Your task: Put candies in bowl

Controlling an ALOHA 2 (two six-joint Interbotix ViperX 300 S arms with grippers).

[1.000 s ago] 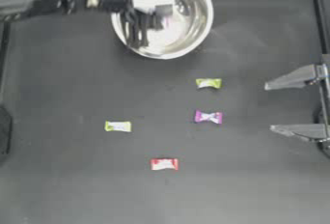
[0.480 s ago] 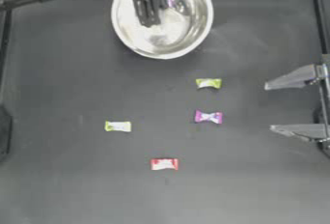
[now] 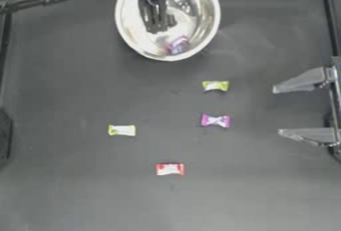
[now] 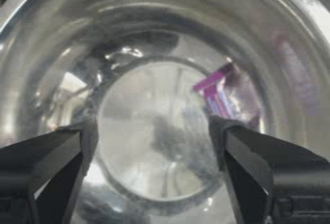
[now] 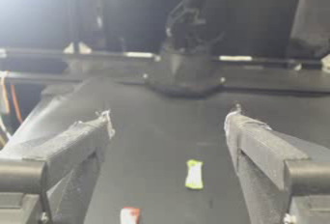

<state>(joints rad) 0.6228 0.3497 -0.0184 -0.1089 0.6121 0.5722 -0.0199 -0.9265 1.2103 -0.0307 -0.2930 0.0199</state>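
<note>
Left gripper [image 3: 158,23] over the bowl [image 3: 126,33], jaws apart, nothing between them. One pink candy [image 4: 218,97] lies on the bowl's inner wall, just beside one jaw tip; whether they touch is unclear. Bowl sits at the table's [image 3: 60,185] far edge. Four candies lie loose on the table, well apart: yellow-green [image 3: 215,86] nearest the bowl, pink-purple [image 3: 215,121] beyond it, second yellow-green [image 3: 122,131] off to the left, red [image 3: 170,169] farthest out. Right gripper [image 3: 293,109] parked at the right edge, jaws wide, empty.
</note>
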